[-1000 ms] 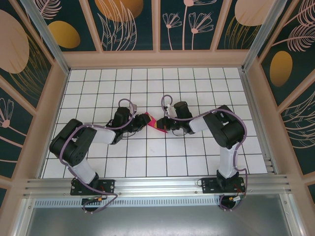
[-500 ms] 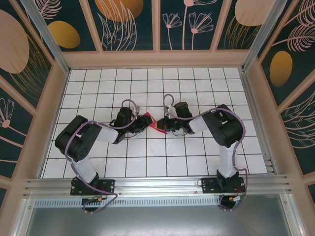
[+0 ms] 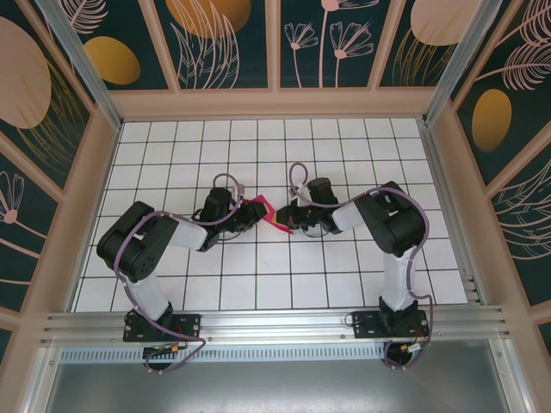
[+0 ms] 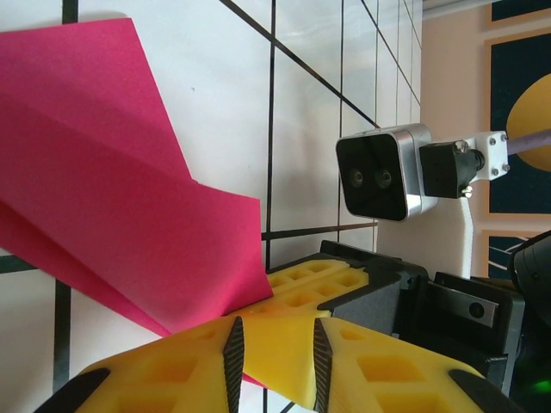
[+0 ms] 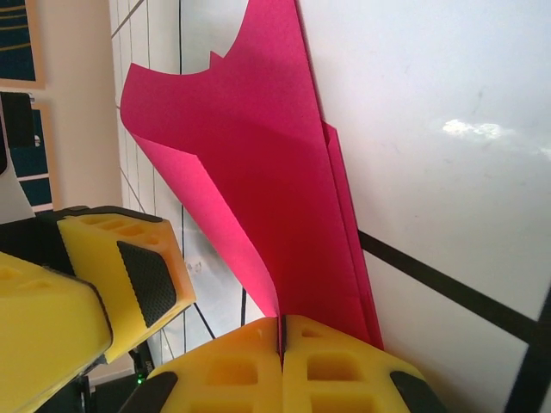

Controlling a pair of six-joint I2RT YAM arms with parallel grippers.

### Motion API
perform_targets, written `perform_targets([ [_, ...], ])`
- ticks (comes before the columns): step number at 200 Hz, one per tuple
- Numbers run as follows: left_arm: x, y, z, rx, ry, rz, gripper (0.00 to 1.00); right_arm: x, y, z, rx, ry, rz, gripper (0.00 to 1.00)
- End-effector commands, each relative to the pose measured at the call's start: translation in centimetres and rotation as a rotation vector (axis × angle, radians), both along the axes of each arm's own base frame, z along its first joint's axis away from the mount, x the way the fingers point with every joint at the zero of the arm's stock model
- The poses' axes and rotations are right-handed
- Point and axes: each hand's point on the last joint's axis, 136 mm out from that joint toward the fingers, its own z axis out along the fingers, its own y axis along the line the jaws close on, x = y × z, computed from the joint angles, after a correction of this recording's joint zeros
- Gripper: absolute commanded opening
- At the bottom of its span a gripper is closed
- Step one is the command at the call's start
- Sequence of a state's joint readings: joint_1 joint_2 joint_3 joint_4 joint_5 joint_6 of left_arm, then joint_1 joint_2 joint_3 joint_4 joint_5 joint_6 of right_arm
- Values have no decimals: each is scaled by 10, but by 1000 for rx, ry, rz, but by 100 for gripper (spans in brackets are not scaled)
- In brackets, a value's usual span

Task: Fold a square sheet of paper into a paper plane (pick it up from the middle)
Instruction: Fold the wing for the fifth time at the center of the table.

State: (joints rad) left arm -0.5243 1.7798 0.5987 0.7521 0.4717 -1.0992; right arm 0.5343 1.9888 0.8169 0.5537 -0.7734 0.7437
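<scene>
Entry: both arms reached in over the middle of the white tiled desk [image 3: 172,146]. My left claw [image 3: 250,212] and my right claw [image 3: 289,218] faced each other, close together, with the pink paper [image 3: 270,214] between them.

Right claw [image 5: 281,330]: fingers pressed flat together, pinching the pink paper [image 5: 258,172] at one narrow end. From the seam the paper fanned up and away. Layered folded edges ran along its right side, close to the desk. One loose flap curled off to the left.

Left claw [image 4: 275,361]: fingers stood slightly apart, with a narrow gap between the black pads [image 4: 232,348]. Through that gap I saw the yellow of the right claw [image 4: 301,288], with the right wrist camera [image 4: 379,176] above it. The pink paper [image 4: 129,189] showed a diagonal crease, and its lower flap came down to my left finger. I could not tell whether any edge sat inside the gap.

From the right wrist view, the left claw [image 5: 99,297] sat just beside the curled flap. I could not make out contact there.
</scene>
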Motion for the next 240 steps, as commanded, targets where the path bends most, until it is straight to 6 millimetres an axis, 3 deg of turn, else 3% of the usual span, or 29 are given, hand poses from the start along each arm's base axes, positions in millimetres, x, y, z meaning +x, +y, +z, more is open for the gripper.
perform_targets([
  [1,-6,-5,-5,6,-10,-36,29,2,-9,-23,-47,63,-36,0],
  [111,4,-13,-6,2,-26,-43,27,-2,-10,-33,-73,91,-28,0],
  [155,4,-9,-25,46,17,-27,25,-2,-11,-33,-77,93,-26,0],
  [198,4,-6,-33,61,37,-8,25,-3,-10,-27,-78,74,-8,0],
  [240,7,0,-42,108,72,24,24,-3,-8,-12,-76,26,34,10],
])
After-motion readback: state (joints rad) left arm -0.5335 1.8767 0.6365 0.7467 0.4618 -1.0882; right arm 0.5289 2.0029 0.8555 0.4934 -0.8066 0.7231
